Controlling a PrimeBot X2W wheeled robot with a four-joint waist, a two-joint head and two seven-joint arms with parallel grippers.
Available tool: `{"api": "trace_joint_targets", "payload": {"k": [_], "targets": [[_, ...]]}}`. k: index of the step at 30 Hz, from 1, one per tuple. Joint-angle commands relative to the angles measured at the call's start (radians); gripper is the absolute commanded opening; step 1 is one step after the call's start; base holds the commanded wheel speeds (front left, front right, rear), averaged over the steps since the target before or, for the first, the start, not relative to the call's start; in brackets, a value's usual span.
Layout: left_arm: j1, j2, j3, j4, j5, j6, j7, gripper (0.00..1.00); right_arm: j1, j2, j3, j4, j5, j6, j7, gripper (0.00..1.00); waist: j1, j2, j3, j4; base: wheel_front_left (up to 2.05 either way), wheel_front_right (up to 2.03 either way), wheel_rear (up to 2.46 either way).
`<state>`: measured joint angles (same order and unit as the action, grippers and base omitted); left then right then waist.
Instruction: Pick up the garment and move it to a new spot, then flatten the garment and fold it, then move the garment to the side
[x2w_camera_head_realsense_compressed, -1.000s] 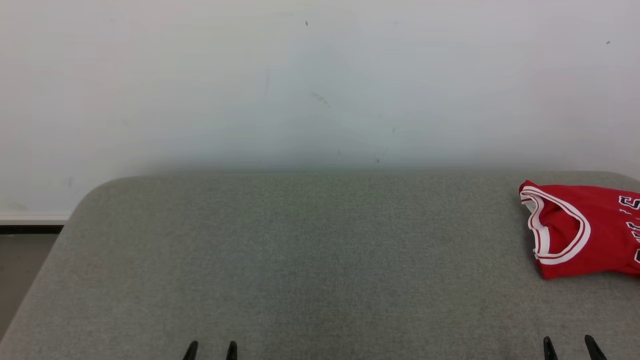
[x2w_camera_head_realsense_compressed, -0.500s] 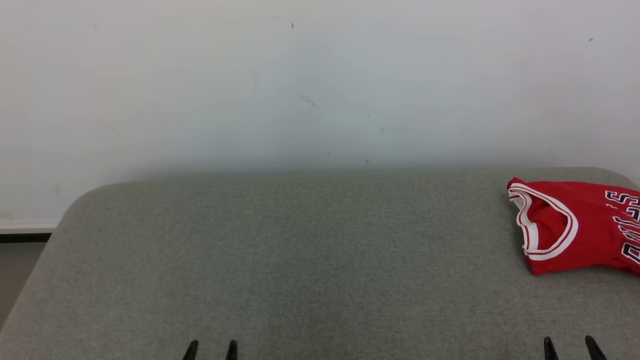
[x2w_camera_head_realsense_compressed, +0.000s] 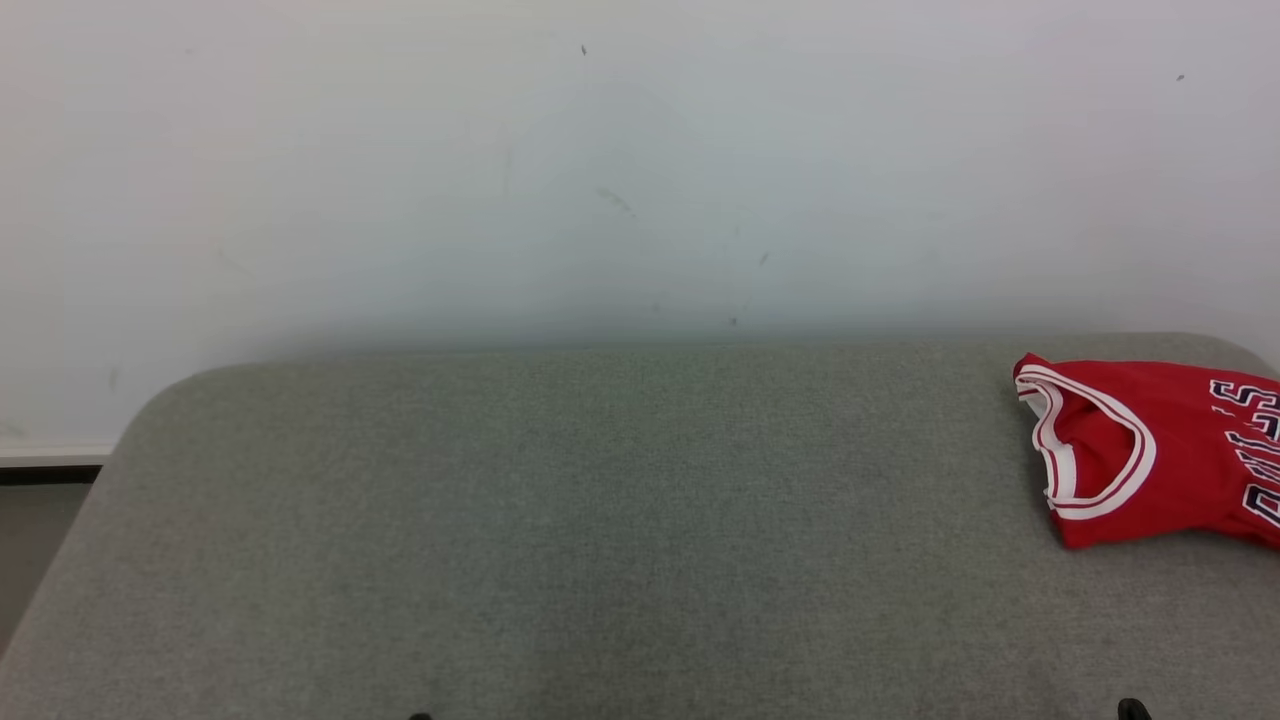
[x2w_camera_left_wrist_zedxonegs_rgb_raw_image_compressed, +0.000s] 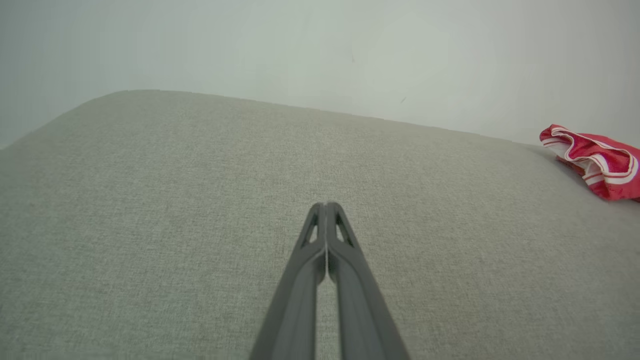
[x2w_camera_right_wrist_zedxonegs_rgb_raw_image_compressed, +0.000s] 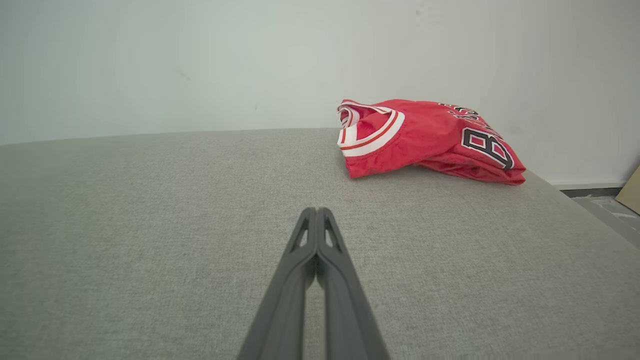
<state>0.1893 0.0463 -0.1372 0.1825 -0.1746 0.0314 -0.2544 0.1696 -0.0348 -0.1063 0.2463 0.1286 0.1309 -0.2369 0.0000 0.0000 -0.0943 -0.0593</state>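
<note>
The garment (x2w_camera_head_realsense_compressed: 1160, 450) is a red jersey with white trim and dark lettering, folded and lying at the far right of the grey cushioned surface (x2w_camera_head_realsense_compressed: 600, 520); it also appears as a red garment (x2w_camera_right_wrist_zedxonegs_rgb_raw_image_compressed: 425, 137) ahead and to the right in the right wrist view, and as a garment edge (x2w_camera_left_wrist_zedxonegs_rgb_raw_image_compressed: 597, 162) at the right of the left wrist view. My left gripper (x2w_camera_left_wrist_zedxonegs_rgb_raw_image_compressed: 326, 206) is shut and empty above bare cushion. My right gripper (x2w_camera_right_wrist_zedxonegs_rgb_raw_image_compressed: 316, 211) is shut too, holding nothing, well short of the jersey. Only their tips, the left gripper (x2w_camera_head_realsense_compressed: 420, 716) and right gripper (x2w_camera_head_realsense_compressed: 1132, 710), peek in at the head view's bottom edge.
A plain white wall (x2w_camera_head_realsense_compressed: 640, 170) stands right behind the cushion. The cushion's rounded left corner (x2w_camera_head_realsense_compressed: 170, 400) drops to a floor strip. At the right edge in the right wrist view lie floor and a tan board (x2w_camera_right_wrist_zedxonegs_rgb_raw_image_compressed: 631, 192).
Both grippers have gone from open to shut and dropped almost out of the head view's bottom edge. The camera shifted slightly between the earliest frame and now; the jersey lies unmoved.
</note>
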Motion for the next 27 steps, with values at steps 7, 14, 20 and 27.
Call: {"api": "trace_joint_targets", "payload": {"k": [7, 14, 20, 27], "targets": [[-0.048, 0.007, 0.027, -0.005, -0.183, -0.019, 0.039, 0.00, -0.045, -0.008, -0.004, -0.013, 0.179, 0.000, 0.038, 0.00, 0.0000, 0.0000, 0.006, 0.004, 0.00, 0.00, 0.00], [-0.075, 0.010, 0.045, 0.004, -0.312, -0.034, 0.068, 0.00, -0.067, -0.010, -0.002, -0.016, 0.310, 0.000, 0.067, 0.00, 0.0000, 0.0000, 0.012, 0.007, 0.00, 0.00, 0.00], [-0.096, 0.013, 0.060, 0.009, -0.415, -0.045, 0.092, 0.00, -0.086, -0.011, -0.002, -0.016, 0.415, 0.000, 0.092, 0.00, 0.0000, 0.0000, 0.017, 0.010, 0.00, 0.00, 0.00], [-0.118, 0.015, 0.077, 0.014, -0.526, -0.058, 0.118, 0.00, -0.107, -0.012, -0.003, -0.015, 0.526, 0.000, 0.119, 0.00, 0.0000, 0.0000, 0.022, 0.014, 0.00, 0.00, 0.00]]}}
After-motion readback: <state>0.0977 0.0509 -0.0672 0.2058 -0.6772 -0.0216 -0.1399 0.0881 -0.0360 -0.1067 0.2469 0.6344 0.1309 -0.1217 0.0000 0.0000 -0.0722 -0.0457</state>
